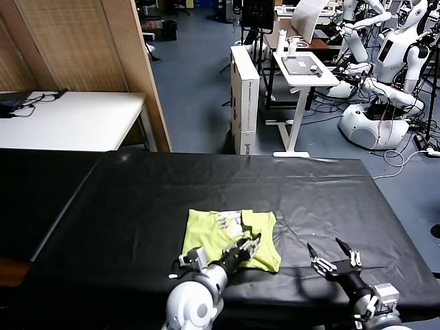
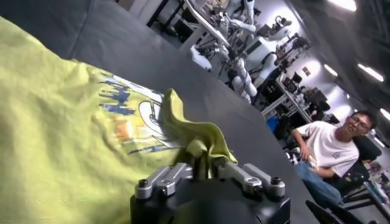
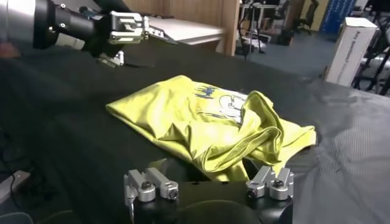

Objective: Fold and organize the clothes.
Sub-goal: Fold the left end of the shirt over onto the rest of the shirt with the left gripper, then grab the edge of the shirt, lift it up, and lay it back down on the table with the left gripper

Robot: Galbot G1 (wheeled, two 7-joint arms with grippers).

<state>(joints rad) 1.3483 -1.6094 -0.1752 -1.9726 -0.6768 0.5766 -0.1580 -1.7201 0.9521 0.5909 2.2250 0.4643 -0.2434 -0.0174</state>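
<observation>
One lime-green T-shirt point(image 1: 230, 238) lies folded into a rough rectangle on the black tablecloth point(image 1: 137, 206), lower centre of the head view, close to the near table edge. A white and blue print point(image 2: 131, 112) faces up near its top edge; one flap of cloth is bunched up beside the print.

Left gripper point(image 1: 249, 245): low centre of the head view, over the shirt's near right part. Claw spread wide; in the left wrist view the raised fold of cloth sits just ahead of the fingers. Whether the tips touch the fabric cannot be told.

Right gripper point(image 1: 332, 253): lower right of the head view, over bare tablecloth just right of the shirt, apart from it. Claw spread, both fingers point(image 1: 313, 251) splayed in a V, nothing between them. In the right wrist view the shirt's rumpled edge lies straight ahead of it.

Background, upper part of the head view: a white table point(image 1: 75, 118) at left, a wooden panel point(image 1: 130, 62), a tall white box point(image 1: 245, 96), a small white desk point(image 1: 302, 69), and white robots point(image 1: 385, 82) at upper right. A seated person point(image 2: 329, 146) shows at the right of the left wrist view.
</observation>
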